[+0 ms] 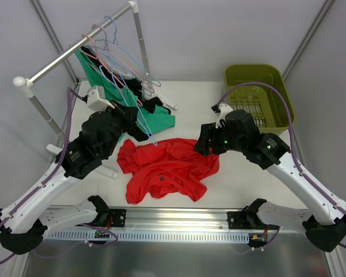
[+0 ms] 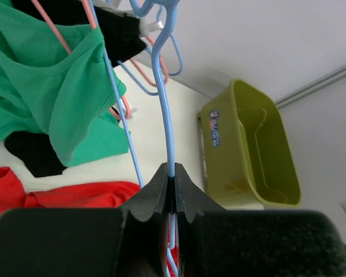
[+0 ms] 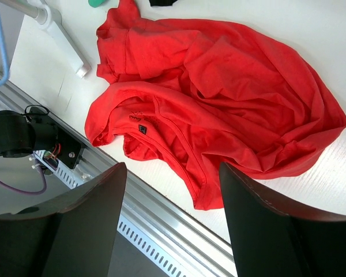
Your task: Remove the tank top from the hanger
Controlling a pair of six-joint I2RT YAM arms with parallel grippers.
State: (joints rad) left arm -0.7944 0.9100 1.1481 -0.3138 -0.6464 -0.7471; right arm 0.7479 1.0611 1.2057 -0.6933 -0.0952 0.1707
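Note:
The red tank top (image 1: 164, 167) lies crumpled on the white table, between the two arms and free of any hanger. My left gripper (image 1: 137, 128) is shut on the wire of a light blue hanger (image 2: 164, 104), which rises out of the closed jaws (image 2: 173, 176). A strip of the red tank top (image 2: 75, 193) shows below that hanger. My right gripper (image 1: 203, 141) hovers just right of the garment, open with nothing between its fingers. In the right wrist view the tank top (image 3: 219, 86) spreads beneath that open gripper (image 3: 173, 167).
A clothes rack (image 1: 75, 49) at the back left carries a green garment (image 1: 112, 86) and several pink and blue hangers (image 1: 112, 40). A black garment (image 1: 153, 104) lies beside the green one. An olive bin (image 1: 256, 86) stands at the back right.

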